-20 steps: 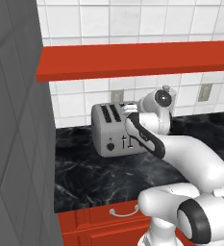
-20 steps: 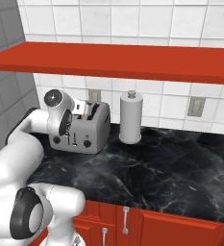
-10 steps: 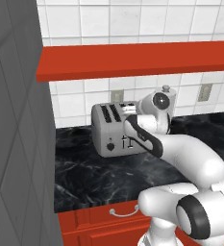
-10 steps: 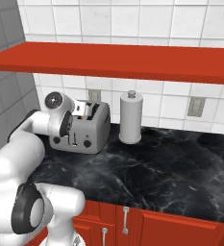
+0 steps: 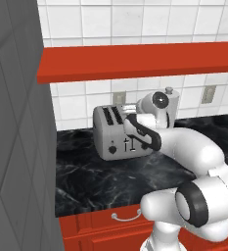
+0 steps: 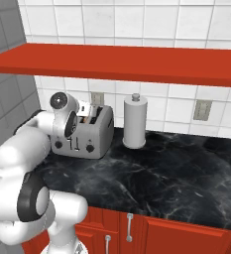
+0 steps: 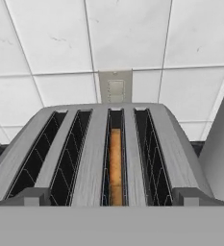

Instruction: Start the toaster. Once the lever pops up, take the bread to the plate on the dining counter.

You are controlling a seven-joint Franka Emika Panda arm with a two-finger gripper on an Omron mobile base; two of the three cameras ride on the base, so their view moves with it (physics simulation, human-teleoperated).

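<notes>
Looking across the scene from the left, we see the grey wall panel (image 5: 17, 122), then the toaster (image 5: 116, 133) on the black wall-side counter (image 5: 110, 181) under the red shelf (image 5: 135, 61), with the paper-towel roll (image 6: 135, 121) standing just to its right. Our arm reaches over the toaster's front, so the hand sits just above and in front of the slots. From the hand view we look straight down the top: two empty slots on the left, then the bread (image 7: 115, 166) sunk in the third slot, its golden top edge below the rim, then one more empty slot. The gripper (image 6: 82, 118) is hard to read; two dark blocks at the bottom of the hand view look like its tips set wide apart, but we cannot tell for sure whether it is open or closed, and it holds nothing that we can see

We judge that we are at the first step, starting the toaster, or waiting for it: the bread sits low, and the two levers (image 5: 130, 144) on the front are in plain view. Next we need the lever up and the slice raised, then a straight descent with one finger either side of the slice. The plate and dining counter lie elsewhere, so a drive follows
</notes>
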